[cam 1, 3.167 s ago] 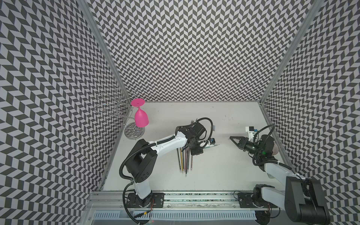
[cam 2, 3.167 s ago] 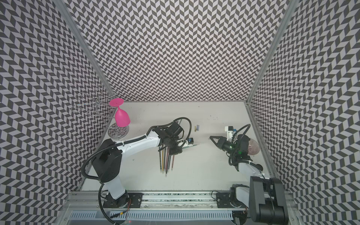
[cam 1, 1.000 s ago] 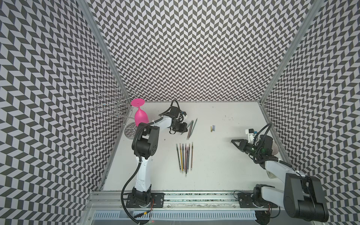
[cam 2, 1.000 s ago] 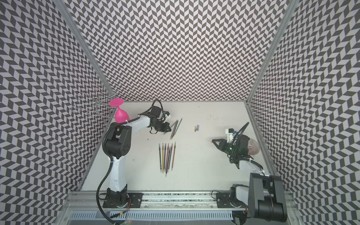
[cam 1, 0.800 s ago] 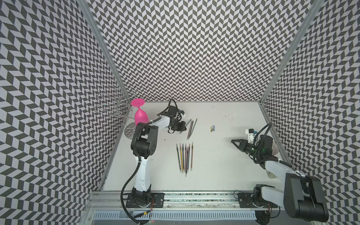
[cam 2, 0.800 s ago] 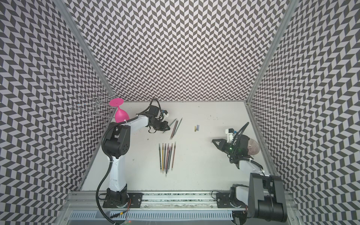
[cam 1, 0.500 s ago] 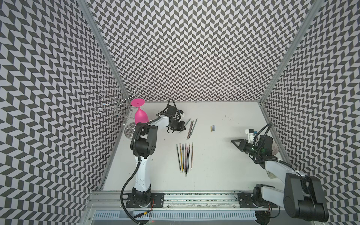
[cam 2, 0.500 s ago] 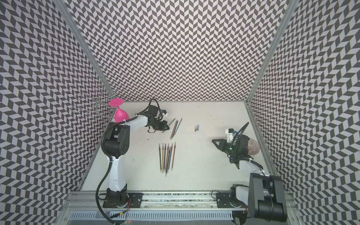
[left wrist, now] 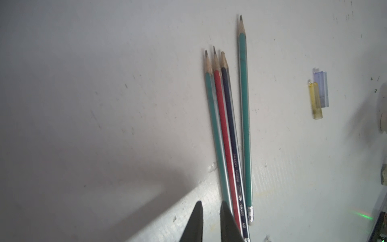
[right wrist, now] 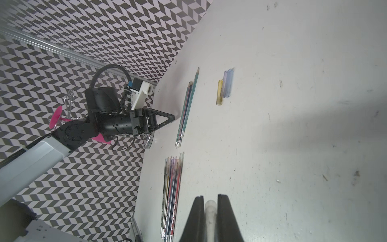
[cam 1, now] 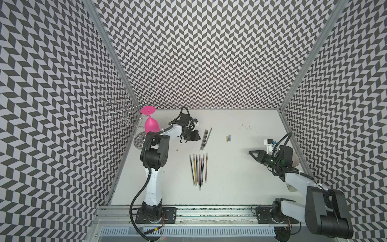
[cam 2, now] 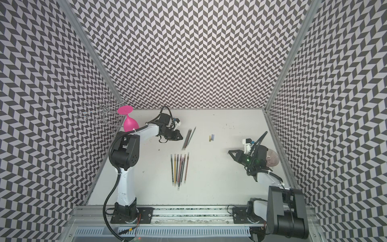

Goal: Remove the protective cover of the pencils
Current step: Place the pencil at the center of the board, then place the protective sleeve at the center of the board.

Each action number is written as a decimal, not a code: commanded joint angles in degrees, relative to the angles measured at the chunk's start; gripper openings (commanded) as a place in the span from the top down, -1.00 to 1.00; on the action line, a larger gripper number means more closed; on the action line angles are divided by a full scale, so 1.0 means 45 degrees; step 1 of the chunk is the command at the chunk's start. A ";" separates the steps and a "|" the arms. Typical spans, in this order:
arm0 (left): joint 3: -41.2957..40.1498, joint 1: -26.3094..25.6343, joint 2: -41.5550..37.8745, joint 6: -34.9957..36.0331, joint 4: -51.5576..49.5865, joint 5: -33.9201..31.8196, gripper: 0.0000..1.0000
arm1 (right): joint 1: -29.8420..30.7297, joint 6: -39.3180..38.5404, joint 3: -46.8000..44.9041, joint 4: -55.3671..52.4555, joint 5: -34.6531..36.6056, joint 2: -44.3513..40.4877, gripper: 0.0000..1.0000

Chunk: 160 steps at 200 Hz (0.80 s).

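Four bared pencils [left wrist: 225, 136] lie beside the empty, slightly parted left gripper [left wrist: 211, 204]; the right gripper [right wrist: 210, 198] pinches a pale cover [right wrist: 210, 211]. Next, likely: release it.

The pencils [right wrist: 170, 188] run off the picture's edge, and the pale piece [right wrist: 210, 211] in the right gripper [right wrist: 210, 197] is blurred.

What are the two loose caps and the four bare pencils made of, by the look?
Yellow cap and bluish cap: likely thin plastic, glossy; both are see-through and tinted. Four bare pencils: probably wood under smooth paint; the sharpened cones show bare tan wood around dark lead.
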 commanded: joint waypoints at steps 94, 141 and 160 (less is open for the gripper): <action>-0.0712 -0.0472 -0.2091 0.0030 0.0949 0.0780 0.68 | 0.3585 -0.1268 0.4895 -0.2703 0.4082 0.4678 0.90; -0.0813 -0.0671 -0.2535 0.0060 0.1007 0.0716 0.68 | 0.3615 -0.1499 0.7869 -0.3785 0.4482 0.7454 0.78; -0.0849 -0.0675 -0.2687 0.0017 0.1076 0.0775 0.68 | 0.3616 -0.1778 0.8974 -0.4571 0.4866 0.8317 0.75</action>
